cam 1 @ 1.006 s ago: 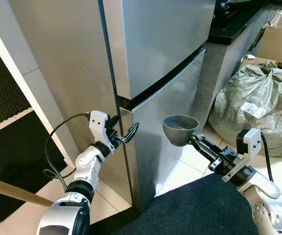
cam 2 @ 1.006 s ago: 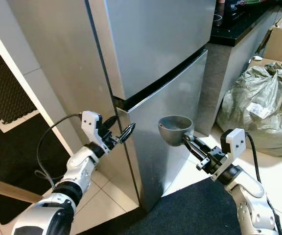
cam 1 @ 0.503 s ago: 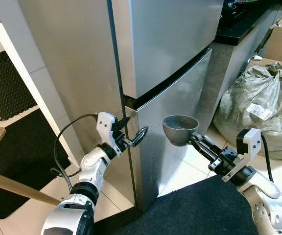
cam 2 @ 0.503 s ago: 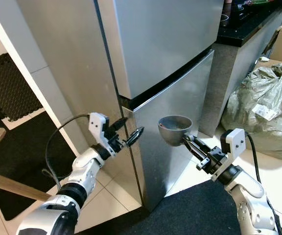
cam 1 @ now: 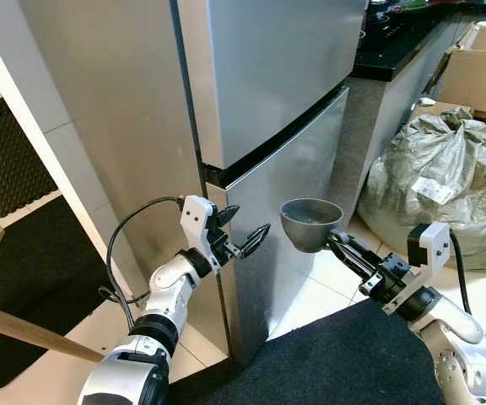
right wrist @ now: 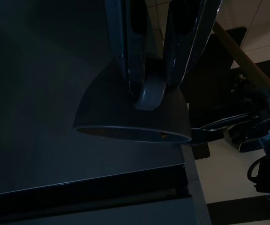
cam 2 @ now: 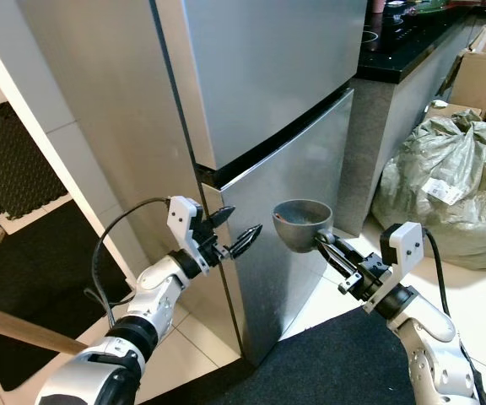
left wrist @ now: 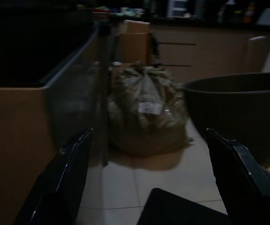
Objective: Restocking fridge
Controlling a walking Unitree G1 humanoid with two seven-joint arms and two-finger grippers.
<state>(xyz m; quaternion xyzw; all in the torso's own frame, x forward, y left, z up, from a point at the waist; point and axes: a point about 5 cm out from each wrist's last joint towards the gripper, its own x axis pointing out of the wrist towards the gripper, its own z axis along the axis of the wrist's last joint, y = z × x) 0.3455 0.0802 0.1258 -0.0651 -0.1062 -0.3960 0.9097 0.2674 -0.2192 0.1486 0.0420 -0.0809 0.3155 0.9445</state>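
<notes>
A tall silver fridge (cam 1: 268, 93) stands before me with both doors closed; a dark gap (cam 1: 277, 145) divides the upper door from the lower door (cam 1: 289, 228). My left gripper (cam 1: 245, 229) is open in front of the lower door's left edge, nothing between its fingers (left wrist: 67, 173). My right gripper (cam 1: 337, 243) is shut on the handle of a grey cup (cam 1: 310, 221), held upright in front of the lower door. In the right wrist view the cup's handle sits clamped between the two fingers.
A bulging grey-green sack (cam 1: 441, 181) lies on the tiled floor to the right of the fridge. A black countertop (cam 1: 399, 42) and cardboard boxes (cam 1: 479, 72) stand behind it. A dark mat (cam 1: 327, 363) lies at my feet, and a wooden bar (cam 1: 24, 329) crosses at the lower left.
My left gripper has moved right, from the lower door's left edge out in front of the door, closer to the cup. The right gripper keeps the cup in the same place.
</notes>
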